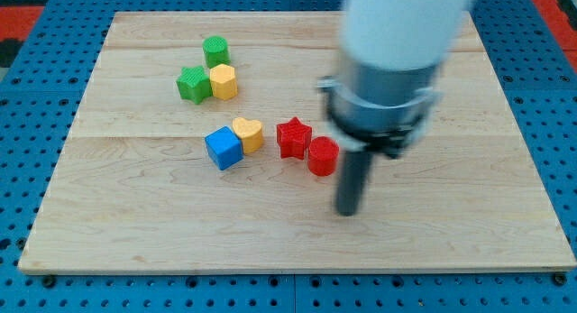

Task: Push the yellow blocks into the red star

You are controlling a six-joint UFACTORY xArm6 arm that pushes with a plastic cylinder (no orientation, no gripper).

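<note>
Rod down on the wooden board, my tip bare, touching no block.
Landmark is the red star: tip sits below and to its right, just past the red cylinder touching the star. Yellow heart lies just left of the star, lobes up, against the blue cube. Yellow hexagon is up-left, wedged between the green star and green cylinder. Arm housing is blurred, cut off at the top.

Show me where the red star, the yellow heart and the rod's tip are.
red star (pixel 293 136): camera view, middle of its top face.
yellow heart (pixel 248 133): camera view, middle of its top face.
my tip (pixel 347 210): camera view, very end of the rod.
</note>
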